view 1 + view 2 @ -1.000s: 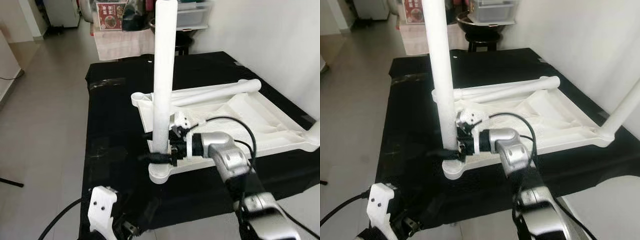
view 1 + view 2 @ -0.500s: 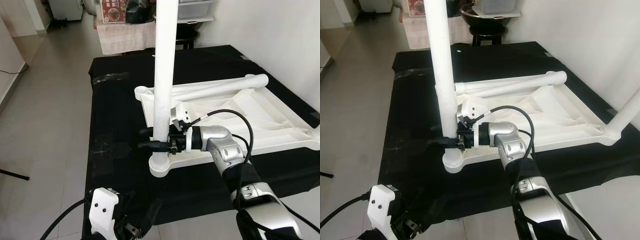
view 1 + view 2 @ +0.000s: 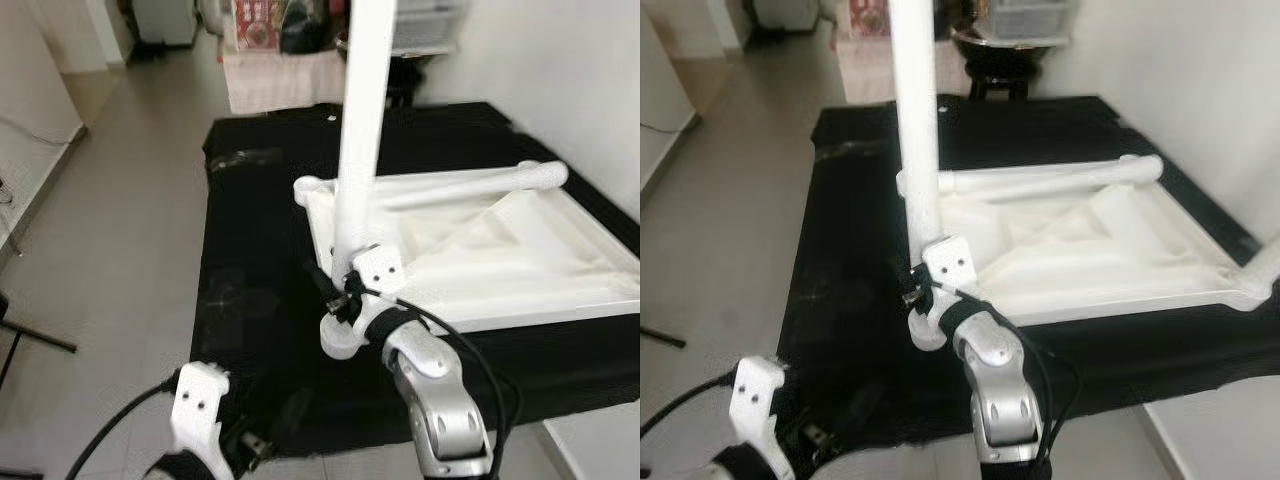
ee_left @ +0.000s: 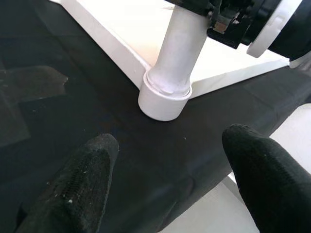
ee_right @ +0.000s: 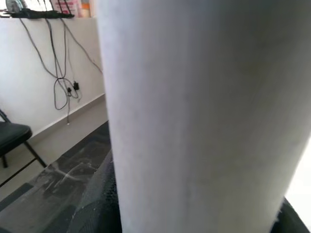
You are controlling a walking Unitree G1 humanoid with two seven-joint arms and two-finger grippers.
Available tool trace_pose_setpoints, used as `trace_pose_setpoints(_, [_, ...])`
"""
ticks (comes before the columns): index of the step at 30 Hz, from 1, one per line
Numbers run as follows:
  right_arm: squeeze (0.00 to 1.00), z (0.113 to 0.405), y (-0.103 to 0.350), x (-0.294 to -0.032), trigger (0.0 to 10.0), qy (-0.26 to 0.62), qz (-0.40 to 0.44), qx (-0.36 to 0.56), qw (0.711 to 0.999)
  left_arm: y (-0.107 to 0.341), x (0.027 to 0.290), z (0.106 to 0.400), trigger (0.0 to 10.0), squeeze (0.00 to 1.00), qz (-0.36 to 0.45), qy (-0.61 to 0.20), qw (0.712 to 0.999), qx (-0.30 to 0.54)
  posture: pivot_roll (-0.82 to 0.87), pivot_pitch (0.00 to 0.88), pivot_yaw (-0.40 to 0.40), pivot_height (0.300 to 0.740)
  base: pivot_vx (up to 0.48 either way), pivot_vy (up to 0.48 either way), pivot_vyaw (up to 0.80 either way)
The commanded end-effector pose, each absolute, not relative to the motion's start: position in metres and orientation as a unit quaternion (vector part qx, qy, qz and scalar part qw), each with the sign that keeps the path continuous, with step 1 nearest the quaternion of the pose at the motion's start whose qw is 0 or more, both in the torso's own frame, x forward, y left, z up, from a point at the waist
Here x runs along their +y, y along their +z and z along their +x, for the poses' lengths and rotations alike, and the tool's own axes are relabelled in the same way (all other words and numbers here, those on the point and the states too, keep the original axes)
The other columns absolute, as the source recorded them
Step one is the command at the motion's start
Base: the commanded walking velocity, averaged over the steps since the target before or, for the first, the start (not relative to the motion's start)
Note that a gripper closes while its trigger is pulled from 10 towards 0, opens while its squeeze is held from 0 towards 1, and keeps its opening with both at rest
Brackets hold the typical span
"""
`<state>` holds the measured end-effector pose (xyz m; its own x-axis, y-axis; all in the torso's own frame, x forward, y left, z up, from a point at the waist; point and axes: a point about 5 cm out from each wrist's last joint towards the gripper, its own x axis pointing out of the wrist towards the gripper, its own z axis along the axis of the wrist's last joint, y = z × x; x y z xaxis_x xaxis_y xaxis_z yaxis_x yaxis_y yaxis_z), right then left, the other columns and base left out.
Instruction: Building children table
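Compared with a second ago, the right arm is reaching in from nearer the robot rather than from the side, and the whole view is sitting shifted, so the camera is moving too. The right pincer is closing its black fingers around the upright white leg, low down, just above the corner socket of the overturned white tabletop. That tabletop is lying on the black-covered table, with another leg lying along its far edge. The left pincer is hovering open and empty near the table's front edge, apart from the socket.
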<state>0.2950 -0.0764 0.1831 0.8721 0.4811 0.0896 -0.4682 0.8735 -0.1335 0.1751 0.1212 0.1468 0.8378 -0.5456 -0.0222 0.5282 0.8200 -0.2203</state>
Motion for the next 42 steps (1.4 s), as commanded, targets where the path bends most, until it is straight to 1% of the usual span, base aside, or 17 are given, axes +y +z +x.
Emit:
trace_pose_setpoints(1, [0.00, 0.296, 0.155, -0.084, 0.0, 0.208, -0.071, 0.002, 0.976, 0.143, 0.123, 0.175, 10.0, 0.00, -0.103, -0.282, 0.953, 0.048, 0.03, 0.117, -0.018, 0.740, 0.000, 0.000, 0.00])
trace_pose_setpoints(7, [0.00, 0.298, 0.150, -0.079, 0.0, 0.221, -0.076, 0.019, 0.972, 0.143, 0.123, 0.179, 10.0, 0.00, -0.102, -0.276, 0.955, 0.042, 0.04, 0.104, -0.030, 0.740, 0.000, 0.000, 0.00])
trace_pose_setpoints(8, [0.00, 0.295, 0.151, -0.078, 10.0, 0.212, -0.072, 0.024, 0.974, 0.143, 0.124, 0.180, 10.0, 0.00, -0.102, -0.271, 0.956, 0.040, 0.04, 0.102, -0.033, 0.740, 0.000, 0.000, 0.00])
trace_pose_setpoints(9, [0.00, 0.295, 0.151, -0.078, 10.0, 0.212, -0.072, 0.024, 0.974, 0.143, 0.124, 0.180, 10.0, 0.00, -0.102, -0.271, 0.956, 0.040, 0.04, 0.102, -0.033, 0.740, 0.000, 0.000, 0.00])
trace_pose_setpoints(10, [0.19, 0.293, 0.152, -0.076, 10.0, 0.210, -0.066, 0.027, 0.975, 0.143, 0.124, 0.181, 10.0, 0.00, -0.102, -0.268, 0.957, 0.038, 0.04, 0.102, -0.034, 0.740, 0.000, 0.000, 0.00])
trace_pose_setpoints(11, [0.19, 0.293, 0.152, -0.076, 10.0, 0.210, -0.066, 0.027, 0.975, 0.143, 0.124, 0.181, 10.0, 0.00, -0.102, -0.268, 0.957, 0.038, 0.04, 0.102, -0.034, 0.740, 0.000, 0.000, 0.00])
trace_pose_setpoints(12, [1.00, 0.290, 0.154, -0.074, 10.0, 0.219, -0.049, 0.028, 0.974, 0.143, 0.124, 0.183, 10.0, 0.00, -0.103, -0.263, 0.959, 0.037, 0.04, 0.097, -0.033, 0.740, 0.000, 0.000, 0.00])
trace_pose_setpoints(18, [1.00, 0.282, 0.162, -0.074, 10.0, 0.272, -0.001, 0.006, 0.962, 0.142, 0.122, 0.187, 10.0, 0.00, -0.103, -0.253, 0.961, 0.033, 0.02, 0.086, -0.029, 0.740, 0.000, 0.000, 0.00])
trace_pose_setpoints(19, [1.00, 0.282, 0.162, -0.074, 10.0, 0.272, -0.001, 0.006, 0.962, 0.142, 0.122, 0.187, 10.0, 0.00, -0.103, -0.253, 0.961, 0.033, 0.02, 0.086, -0.029, 0.740, 0.000, 0.000, 0.00])
trace_pose_setpoints(21, [1.00, 0.273, 0.164, -0.077, 10.0, 0.317, -0.004, -0.007, 0.949, 0.143, 0.123, 0.190, 10.0, 0.00, -0.102, -0.241, 0.965, 0.026, 0.01, 0.077, -0.026, 0.740, 0.000, 0.000, 0.00])
trace_pose_setpoints(24, [1.00, 0.259, 0.156, -0.092, 10.0, 0.352, -0.031, 0.001, 0.936, 0.143, 0.125, 0.195, 10.0, 0.00, -0.085, -0.219, 0.972, 0.017, -0.01, 0.063, -0.025, 0.740, 0.000, 0.000, 0.00])
trace_pose_setpoints(25, [1.00, 0.259, 0.156, -0.092, 10.0, 0.352, -0.031, 0.001, 0.936, 0.143, 0.125, 0.195, 10.0, 0.00, -0.085, -0.219, 0.972, 0.017, -0.01, 0.063, -0.025, 0.740, 0.000, 0.000, 0.00])
trace_pose_setpoints(29, [1.00, 0.246, 0.145, -0.115, 10.0, 0.345, -0.054, 0.037, 0.936, 0.142, 0.134, 0.201, 10.0, 0.00, -0.077, -0.165, 0.983, 0.010, -0.03, 0.054, -0.026, 0.740, 0.000, 0.000, 0.00])
trace_pose_setpoints(38, [1.00, 0.243, 0.141, -0.120, 10.0, 0.341, -0.055, 0.048, 0.937, 0.142, 0.137, 0.202, 10.0, 0.00, -0.074, -0.149, 0.986, 0.008, -0.04, 0.051, -0.023, 0.740, 0.000, 0.000, 0.00])
trace_pose_setpoints(39, [0.00, 0.244, 0.137, -0.123, 10.0, 0.327, -0.043, 0.052, 0.943, 0.140, 0.143, 0.204, 10.0, 0.00, -0.053, -0.112, 0.992, 0.014, -0.03, 0.034, -0.018, 0.740, 0.000, 0.480, 0.00])
trace_pose_setpoints(40, [0.00, 0.246, 0.134, -0.125, 10.0, 0.317, -0.033, 0.052, 0.946, 0.139, 0.148, 0.206, 10.0, 0.00, -0.038, -0.084, 0.996, 0.018, -0.02, 0.030, -0.020, 0.740, 0.000, 0.480, 0.00])
trace_pose_setpoints(42, [0.00, 0.248, 0.133, -0.125, 10.0, 0.311, -0.025, 0.052, 0.949, 0.138, 0.151, 0.207, 10.0, 0.00, -0.028, -0.066, 0.997, 0.021, -0.02, 0.028, -0.022, 0.740, 0.000, 0.480, 0.00])
